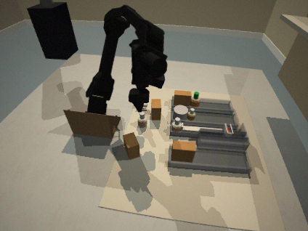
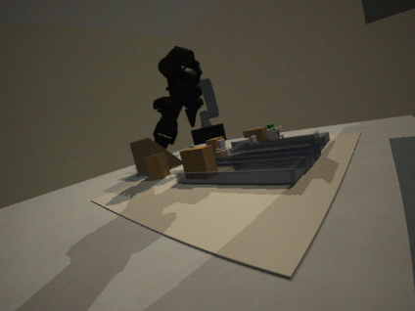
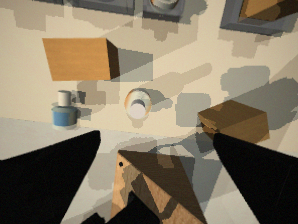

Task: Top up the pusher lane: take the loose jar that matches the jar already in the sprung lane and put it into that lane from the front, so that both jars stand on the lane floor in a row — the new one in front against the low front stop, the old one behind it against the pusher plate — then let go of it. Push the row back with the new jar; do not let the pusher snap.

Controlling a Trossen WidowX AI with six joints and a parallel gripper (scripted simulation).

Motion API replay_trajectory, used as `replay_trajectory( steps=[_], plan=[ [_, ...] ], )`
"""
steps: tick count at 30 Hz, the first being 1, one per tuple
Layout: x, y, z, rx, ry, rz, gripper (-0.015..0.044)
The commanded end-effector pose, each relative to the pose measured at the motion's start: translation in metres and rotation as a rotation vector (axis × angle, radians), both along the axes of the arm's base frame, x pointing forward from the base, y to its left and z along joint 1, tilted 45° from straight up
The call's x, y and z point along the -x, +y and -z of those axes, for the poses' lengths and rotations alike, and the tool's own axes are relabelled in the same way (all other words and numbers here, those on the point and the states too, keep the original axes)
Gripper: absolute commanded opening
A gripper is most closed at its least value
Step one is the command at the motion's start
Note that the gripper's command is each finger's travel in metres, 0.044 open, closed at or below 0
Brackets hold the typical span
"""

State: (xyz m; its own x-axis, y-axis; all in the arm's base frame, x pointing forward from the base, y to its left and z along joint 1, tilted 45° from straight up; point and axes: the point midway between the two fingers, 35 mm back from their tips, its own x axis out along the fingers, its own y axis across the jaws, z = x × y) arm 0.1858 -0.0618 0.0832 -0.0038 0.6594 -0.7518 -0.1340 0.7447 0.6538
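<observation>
Beige walls (image 1: 189, 14) (image 2: 73, 98) rise above a blue-grey floor (image 1: 203, 49).

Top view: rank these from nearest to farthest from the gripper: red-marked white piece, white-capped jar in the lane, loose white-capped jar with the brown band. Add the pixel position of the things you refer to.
1. Loose white-capped jar with the brown band (image 1: 142, 122) (image 3: 134, 96): below the fingertips.
2. White-capped jar in the lane (image 1: 177, 126) (image 3: 164, 4): front end.
3. Red-marked white piece (image 1: 228, 129): toward the back.

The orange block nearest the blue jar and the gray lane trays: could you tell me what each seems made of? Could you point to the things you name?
The orange block (image 1: 156, 109) (image 3: 75, 59) looks like smooth matte wood, given its faint grain. The gray lane trays (image 1: 221, 160) (image 2: 254, 177) seem semi-glossy plastic, perhaps translucent, since edges show through their walls.
</observation>
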Motion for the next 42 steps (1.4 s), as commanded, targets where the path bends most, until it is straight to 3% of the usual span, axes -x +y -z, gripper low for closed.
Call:
replay_trajectory(
  steps=[1,42],
  plan=[
    [0.003,0.027,0.001,-0.057,0.076,0.111,0.044],
    [0.0,0.08,0.059,-0.059,0.073,0.111,0.044]
  ],
)
